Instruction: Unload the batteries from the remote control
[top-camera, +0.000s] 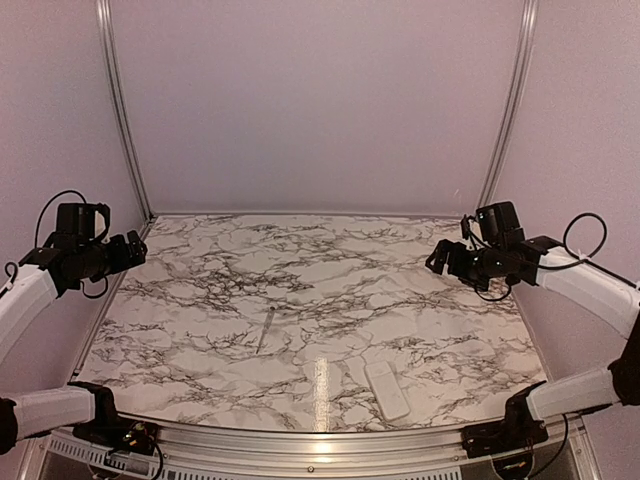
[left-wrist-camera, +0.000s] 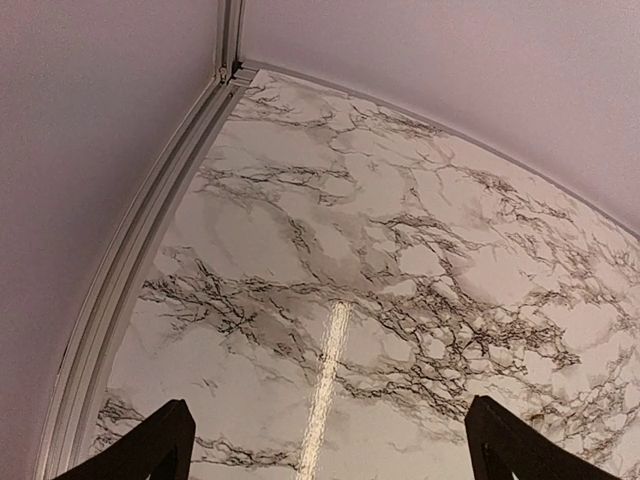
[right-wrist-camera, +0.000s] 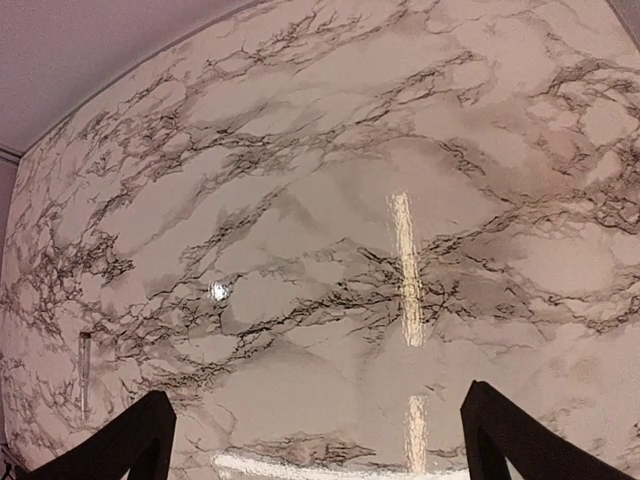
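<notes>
The white remote control (top-camera: 387, 390) lies flat on the marble table near the front edge, right of centre. No battery recess shows on its upper face, and the batteries are not in view. My left gripper (top-camera: 135, 250) hovers at the far left, well away from the remote. In the left wrist view the left gripper (left-wrist-camera: 325, 455) is open, with only marble between the fingers. My right gripper (top-camera: 438, 258) hovers at the far right, behind the remote. In the right wrist view the right gripper (right-wrist-camera: 315, 440) is open and empty.
A thin grey metal rod (top-camera: 265, 330) lies left of centre; it also shows in the right wrist view (right-wrist-camera: 84, 372). A bright strip of glare lies just left of the remote. Metal frame posts (top-camera: 118, 110) and walls enclose the table.
</notes>
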